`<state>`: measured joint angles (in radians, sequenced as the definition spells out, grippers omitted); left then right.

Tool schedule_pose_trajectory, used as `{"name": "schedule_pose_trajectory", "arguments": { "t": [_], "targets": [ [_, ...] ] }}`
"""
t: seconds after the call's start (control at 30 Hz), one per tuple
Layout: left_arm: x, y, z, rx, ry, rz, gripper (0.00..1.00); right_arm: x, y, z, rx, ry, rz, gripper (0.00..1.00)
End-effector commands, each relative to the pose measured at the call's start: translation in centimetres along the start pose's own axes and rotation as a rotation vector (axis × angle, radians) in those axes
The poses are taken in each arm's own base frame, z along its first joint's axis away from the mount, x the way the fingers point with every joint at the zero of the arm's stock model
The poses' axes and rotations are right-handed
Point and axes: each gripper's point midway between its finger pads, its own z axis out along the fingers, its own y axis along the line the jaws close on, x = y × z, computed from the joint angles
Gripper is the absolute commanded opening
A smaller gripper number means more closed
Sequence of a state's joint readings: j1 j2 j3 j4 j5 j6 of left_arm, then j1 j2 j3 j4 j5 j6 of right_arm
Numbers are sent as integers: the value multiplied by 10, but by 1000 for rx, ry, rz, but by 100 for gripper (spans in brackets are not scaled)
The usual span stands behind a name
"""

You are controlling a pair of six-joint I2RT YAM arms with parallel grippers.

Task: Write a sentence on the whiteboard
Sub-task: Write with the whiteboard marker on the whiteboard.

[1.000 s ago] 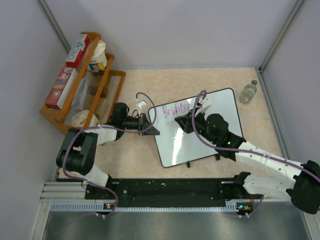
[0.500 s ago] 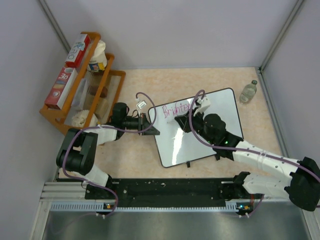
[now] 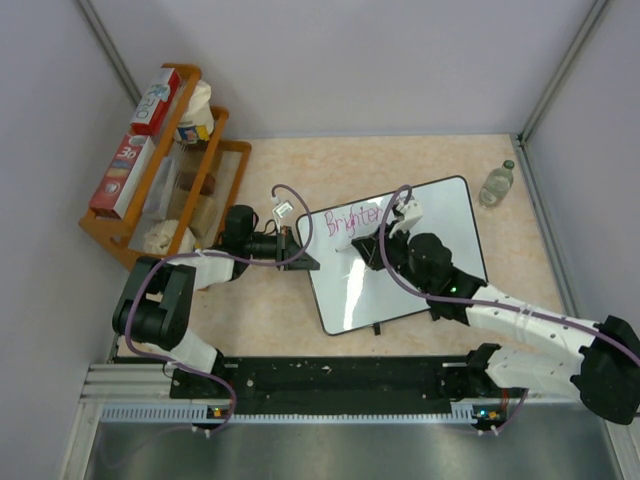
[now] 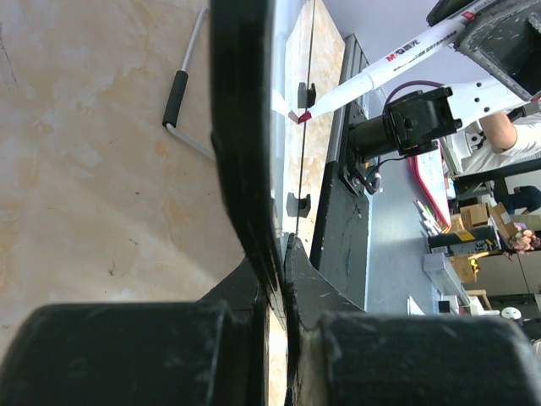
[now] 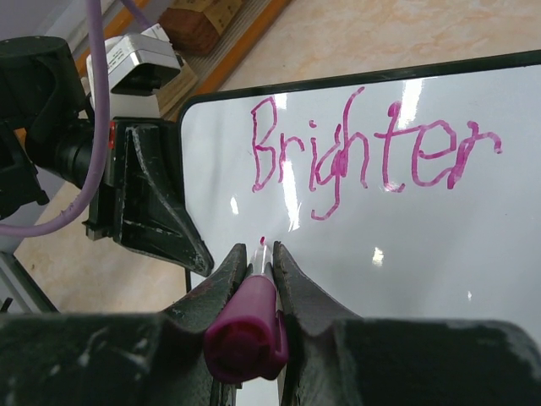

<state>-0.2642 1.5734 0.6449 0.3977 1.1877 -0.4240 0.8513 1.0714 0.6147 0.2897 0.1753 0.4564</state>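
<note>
The whiteboard [image 3: 452, 215] lies tilted on the table, with its far left edge clamped in my shut left gripper [image 3: 300, 250]. That edge shows side-on in the left wrist view [image 4: 245, 169]. One pink word, "Brighter" [image 5: 372, 156], runs along the board's top [image 3: 352, 217]; only this one line shows. My right gripper [image 3: 365, 247] is shut on a pink marker [image 5: 254, 326]. The marker's tip [image 5: 262, 241] sits at the board surface below the "B", beside a small pink dot. The marker also shows in the left wrist view [image 4: 372, 76]. The left gripper also shows in the right wrist view [image 5: 161, 220].
A wooden rack [image 3: 150, 215] with boxes and bags stands at the far left. A small clear bottle [image 3: 497, 183] stands at the far right, just past the board's corner. Purple cables loop over both arms. Grey walls close in on three sides.
My right gripper has shifted slightly toward the near left with the marker, to below the start of the word. The left gripper and the board have not moved.
</note>
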Motion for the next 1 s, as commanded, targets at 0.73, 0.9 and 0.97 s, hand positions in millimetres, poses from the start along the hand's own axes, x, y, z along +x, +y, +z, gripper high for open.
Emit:
{"name": "schedule_pose_trajectory", "arguments": {
  "t": [0.73, 0.9, 0.97],
  "targets": [
    [13, 23, 7, -69, 11, 153, 0, -24, 13, -23, -47, -69, 21, 0],
    [13, 23, 7, -67, 11, 155, 0, -33, 15, -20, -43, -90, 19, 0],
    [13, 23, 7, -67, 11, 155, 0, -34, 16, -17, -39, -90, 16, 0]
  ]
}}
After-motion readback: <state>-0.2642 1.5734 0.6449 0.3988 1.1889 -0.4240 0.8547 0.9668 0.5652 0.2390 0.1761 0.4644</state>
